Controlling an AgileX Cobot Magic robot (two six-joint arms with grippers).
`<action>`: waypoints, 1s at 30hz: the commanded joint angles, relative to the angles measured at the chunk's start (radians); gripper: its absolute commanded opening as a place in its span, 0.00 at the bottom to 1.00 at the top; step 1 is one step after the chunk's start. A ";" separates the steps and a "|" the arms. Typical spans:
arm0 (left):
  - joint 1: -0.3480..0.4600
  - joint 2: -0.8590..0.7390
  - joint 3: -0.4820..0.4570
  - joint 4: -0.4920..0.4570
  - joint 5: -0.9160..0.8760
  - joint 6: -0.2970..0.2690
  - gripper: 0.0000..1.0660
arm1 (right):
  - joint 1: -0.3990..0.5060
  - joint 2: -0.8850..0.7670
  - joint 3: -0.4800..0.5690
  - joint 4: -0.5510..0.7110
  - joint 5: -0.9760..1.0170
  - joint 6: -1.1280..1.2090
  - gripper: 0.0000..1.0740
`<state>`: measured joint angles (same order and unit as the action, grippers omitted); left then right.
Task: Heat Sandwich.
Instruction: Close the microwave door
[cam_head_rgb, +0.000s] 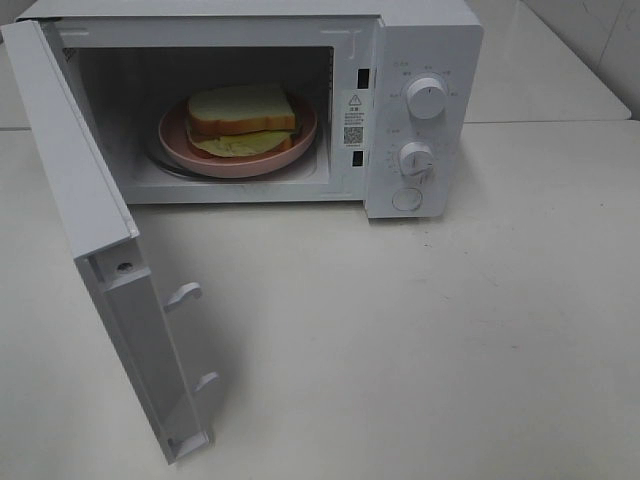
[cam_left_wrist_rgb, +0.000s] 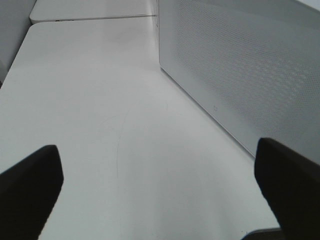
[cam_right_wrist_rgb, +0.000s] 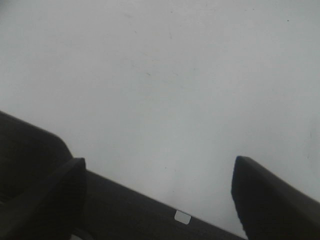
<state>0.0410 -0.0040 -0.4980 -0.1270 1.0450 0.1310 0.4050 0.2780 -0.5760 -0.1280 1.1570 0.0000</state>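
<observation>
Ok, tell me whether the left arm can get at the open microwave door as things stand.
Probably yes. In the left wrist view the outer face of the door stands close beside the left gripper, with only bare table between them, and the jaws are wide open.

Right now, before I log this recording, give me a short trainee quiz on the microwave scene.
1. True or false: the microwave door is shut.
2. What does the sandwich rest on? A) a napkin B) the pink plate C) a bowl
3. Fill in: the left gripper holds ____.

Key: 1 false, it stands wide open; 2 B; 3 nothing, its jaws are open.
</observation>
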 joint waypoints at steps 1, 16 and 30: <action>0.000 -0.026 0.001 -0.008 -0.015 -0.007 0.95 | -0.065 -0.046 0.043 0.001 -0.067 0.000 0.71; 0.000 -0.026 0.001 -0.008 -0.015 -0.007 0.95 | -0.255 -0.214 0.071 0.008 -0.122 0.037 0.71; 0.000 -0.026 0.001 -0.008 -0.015 -0.007 0.95 | -0.345 -0.309 0.072 0.006 -0.122 0.041 0.71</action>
<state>0.0410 -0.0040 -0.4980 -0.1270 1.0450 0.1310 0.0660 -0.0040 -0.5050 -0.1250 1.0430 0.0320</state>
